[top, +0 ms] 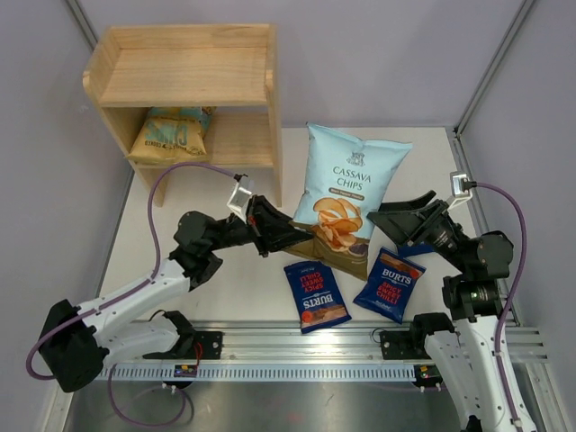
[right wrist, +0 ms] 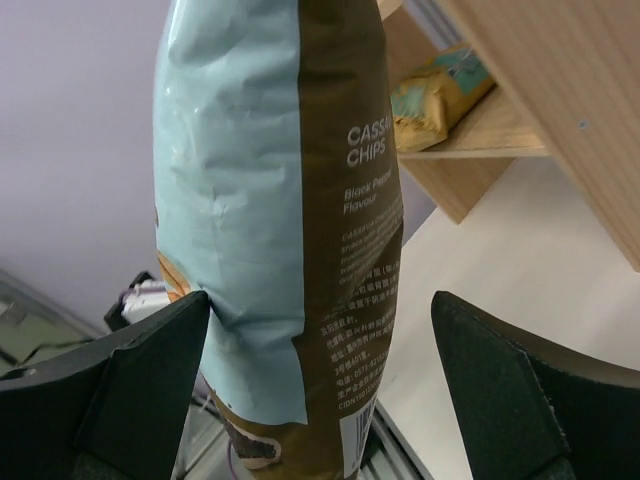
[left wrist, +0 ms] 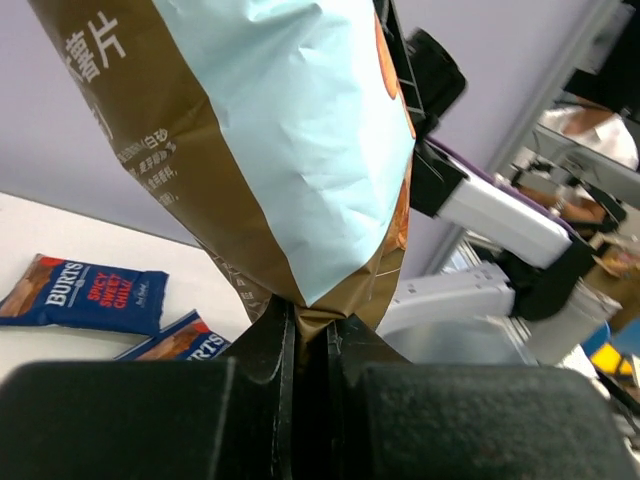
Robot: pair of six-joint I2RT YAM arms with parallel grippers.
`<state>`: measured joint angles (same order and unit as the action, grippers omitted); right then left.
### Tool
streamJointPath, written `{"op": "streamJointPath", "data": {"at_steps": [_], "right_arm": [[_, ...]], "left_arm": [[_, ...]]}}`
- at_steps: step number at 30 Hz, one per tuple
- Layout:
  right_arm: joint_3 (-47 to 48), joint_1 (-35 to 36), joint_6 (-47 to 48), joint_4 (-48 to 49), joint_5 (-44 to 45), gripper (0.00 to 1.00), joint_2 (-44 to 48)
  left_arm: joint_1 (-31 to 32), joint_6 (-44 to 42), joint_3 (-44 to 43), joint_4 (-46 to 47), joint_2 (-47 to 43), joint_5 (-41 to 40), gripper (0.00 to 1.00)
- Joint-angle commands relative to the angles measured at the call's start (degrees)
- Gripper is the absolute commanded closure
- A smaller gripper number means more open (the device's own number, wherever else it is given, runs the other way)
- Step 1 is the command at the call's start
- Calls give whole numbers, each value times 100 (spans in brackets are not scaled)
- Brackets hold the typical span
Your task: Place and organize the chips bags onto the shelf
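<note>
The light-blue Cassava Chips bag (top: 346, 180) is held upright above the table, right of the pale wood shelf (top: 184, 76). My left gripper (top: 301, 238) is shut on its brown bottom corner (left wrist: 312, 320). My right gripper (top: 398, 216) is open at the bag's right side, with the bag (right wrist: 260, 200) between its fingers (right wrist: 320, 340); its left fingertip (right wrist: 190, 320) touches the bag. The yellow-tan bag (top: 171, 133) lies on the shelf's lower tier. Two Burts bags (top: 316, 295) (top: 389, 283) lie flat near the front. A bit of dark blue (top: 417, 249) shows under the right gripper.
The shelf's top tier (top: 180, 72) holds nothing. Grey walls close in on the left and right. A metal rail (top: 306, 346) runs along the table's near edge. The shelf's side panel (right wrist: 540, 90) is close to the right wrist.
</note>
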<state>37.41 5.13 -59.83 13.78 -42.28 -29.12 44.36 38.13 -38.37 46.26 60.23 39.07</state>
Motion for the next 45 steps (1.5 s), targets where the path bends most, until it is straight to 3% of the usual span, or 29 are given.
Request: {"op": "streamJointPath", "data": {"at_steps": [1, 5, 9, 13, 15, 16, 19, 22, 24, 25, 27, 32, 36, 39, 45], "right_arm": [[442, 32, 298, 142, -1122, 1, -67], [908, 32, 279, 109, -1581, 0, -128], [1356, 32, 411, -253, -1511, 1, -356], [1216, 32, -448, 677, -1748, 3, -506], [1286, 32, -372, 618, -1714, 14, -454], [1313, 32, -206, 547, -1652, 37, -428], [1453, 24, 94, 108, -1398, 62, -340], [1436, 32, 69, 10, -976, 69, -208], [1357, 32, -54, 177, -661, 72, -112], [1348, 32, -72, 230, -554, 72, -76], [1313, 32, -203, 388, -239, 75, 3], [1128, 32, -608, 1074, 316, 77, 109], [1023, 32, -819, 1399, 739, 80, 109], [900, 32, -1055, 1715, 862, 80, 47], [671, 32, -1171, 2137, 959, 80, 4]], "left_arm": [[-6, -262, -294, -257, -309, 1031, 100], [-6, -622, -513, -1196, -538, 1602, 100], [-6, -570, -566, -1286, -609, 2173, 100], [-6, -447, -689, -1312, -582, 2518, 100], [-6, -482, -812, -1488, -582, 2527, 100], [-6, -534, -865, -1662, -617, 2501, 98], [-6, -910, -1084, -2354, -748, 2098, 83], [-15, -1210, -1208, -2927, -907, 1299, 51], [-6, -1229, -1156, -3105, -1100, 368, 18], [-6, -1151, -1068, -3001, -1179, 130, 16], [-6, -740, -814, -2721, -1459, -714, 1], [3, 193, 653, -745, -1953, -2024, 1], [20, 1088, 1419, 1127, -1901, -2193, 1], [239, 1337, 1552, 2708, -1323, -2114, 1], [846, 1074, 972, 3407, -583, -2123, 1]]}}
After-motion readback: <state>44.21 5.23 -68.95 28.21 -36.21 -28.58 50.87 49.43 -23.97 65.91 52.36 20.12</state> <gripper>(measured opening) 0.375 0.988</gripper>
